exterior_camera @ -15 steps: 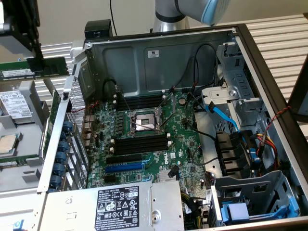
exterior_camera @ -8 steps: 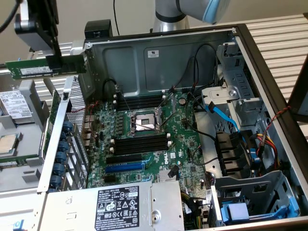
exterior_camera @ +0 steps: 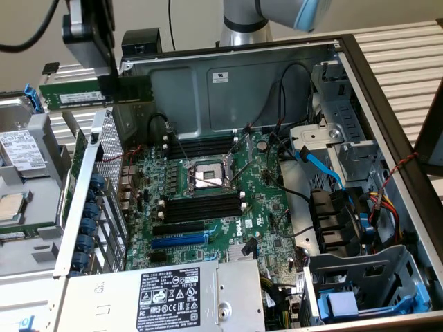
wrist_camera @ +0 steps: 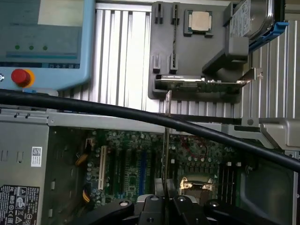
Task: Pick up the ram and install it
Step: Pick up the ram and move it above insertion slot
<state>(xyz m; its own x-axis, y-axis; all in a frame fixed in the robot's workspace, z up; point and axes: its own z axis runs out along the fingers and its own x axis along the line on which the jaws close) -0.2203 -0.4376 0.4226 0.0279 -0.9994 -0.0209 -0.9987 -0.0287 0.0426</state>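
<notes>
The ram (exterior_camera: 69, 97) is a long green stick with a pale label. It hangs level in the air above the open computer case's corner, at the exterior view's upper left. My gripper (exterior_camera: 109, 88) is shut on it near its middle. In the wrist view the ram (wrist_camera: 167, 150) shows edge-on as a thin strip rising from between the fingers (wrist_camera: 158, 187) of the gripper (wrist_camera: 165, 186), over the motherboard. Black memory slots (exterior_camera: 208, 207) with white end clips lie beside the processor socket (exterior_camera: 208, 174), well below and to the right of the ram.
A blue expansion slot (exterior_camera: 178, 241) and the power supply (exterior_camera: 173, 294) sit nearer the front. Drive cages and cables (exterior_camera: 332, 173) crowd the exterior view's right. A grey tray (wrist_camera: 187, 56) carries a processor (wrist_camera: 199, 21). A black cable (wrist_camera: 93, 107) crosses the wrist view, near a pendant (wrist_camera: 42, 42).
</notes>
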